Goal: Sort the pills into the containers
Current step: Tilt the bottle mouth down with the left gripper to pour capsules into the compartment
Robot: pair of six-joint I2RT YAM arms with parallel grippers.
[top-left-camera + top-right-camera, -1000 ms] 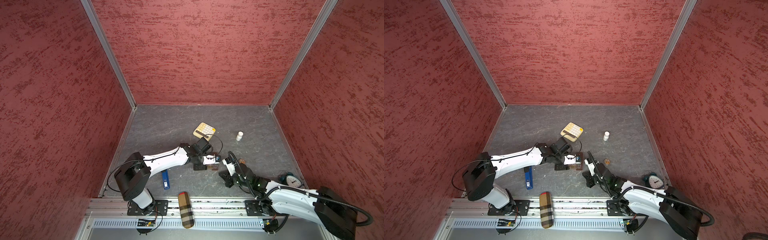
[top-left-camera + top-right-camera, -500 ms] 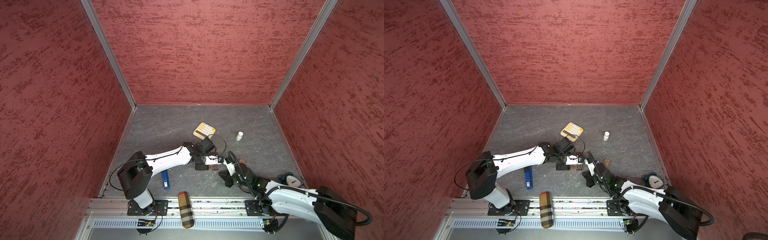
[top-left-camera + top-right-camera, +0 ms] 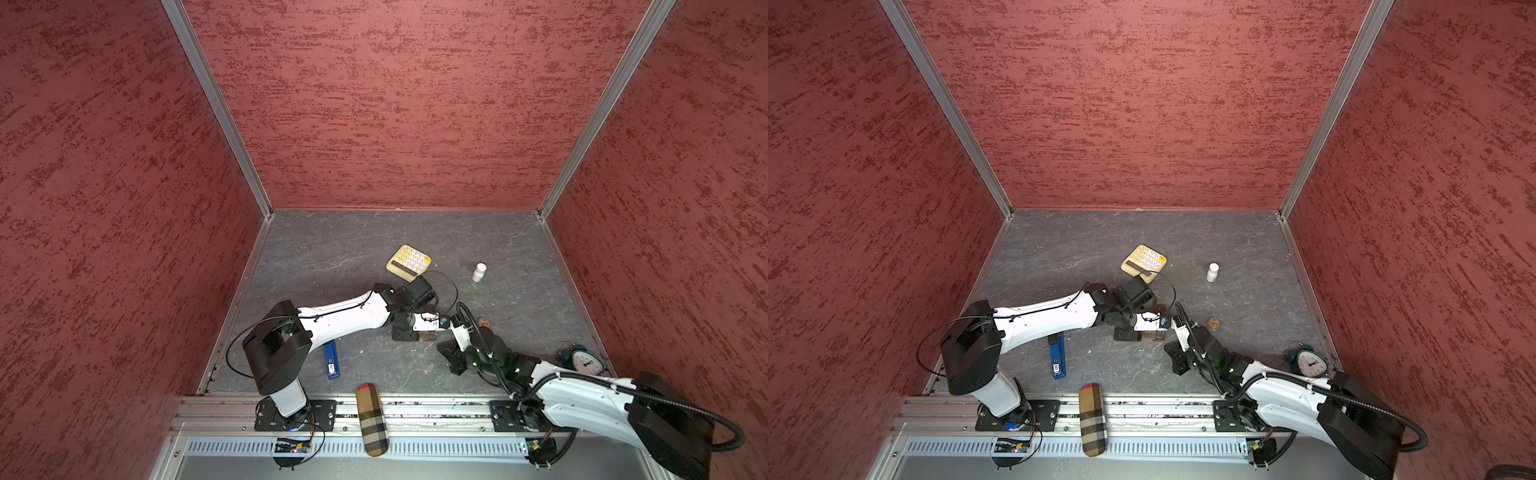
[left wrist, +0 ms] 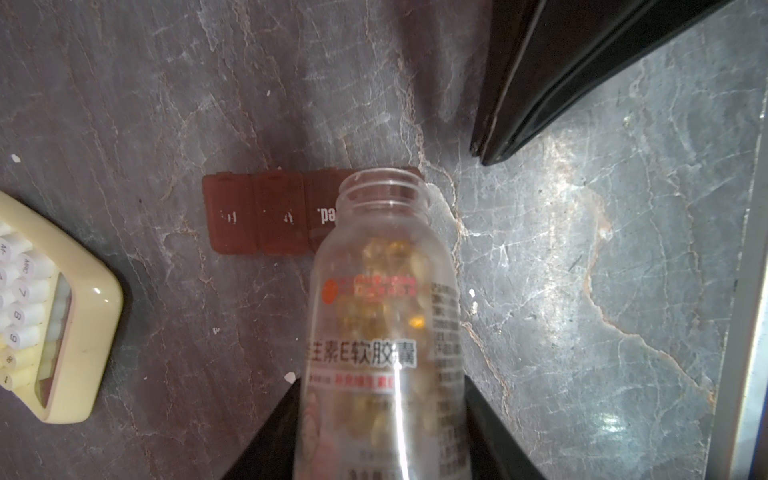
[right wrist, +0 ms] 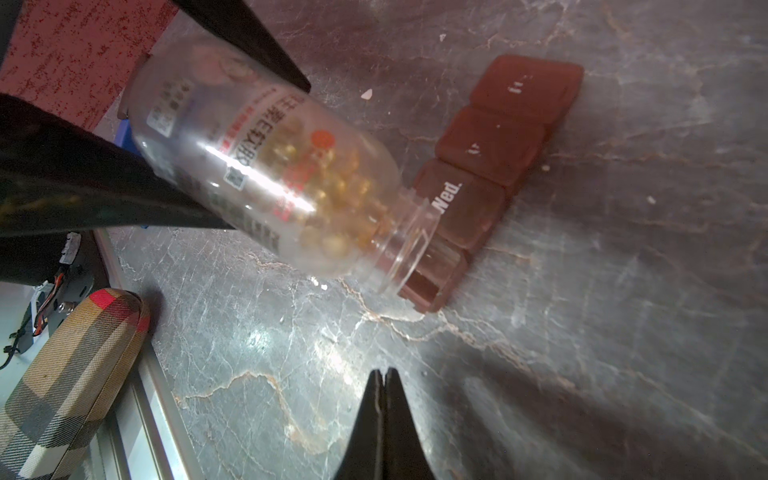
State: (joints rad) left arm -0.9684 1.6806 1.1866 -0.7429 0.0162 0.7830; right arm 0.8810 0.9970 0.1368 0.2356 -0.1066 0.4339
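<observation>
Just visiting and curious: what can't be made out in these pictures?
- End compartment of the pill box: the mouth of the bottle covers it in both wrist views; contents unseen.
- In both top views the pill box is tiny, mostly hidden by the left arm.
- The calculator: cut off by the left wrist view's edge.
- Two lid letters: worn, unreadable.

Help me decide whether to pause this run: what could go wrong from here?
1. The bottle in the left gripper tilts mouth-down over the pill box's end compartment, capsules crowding its neck; several may drop at once and scatter on the table.
2. The right gripper, jaws shut, is apart from the box; a nudge from the bottle's rim could slide it.
</observation>
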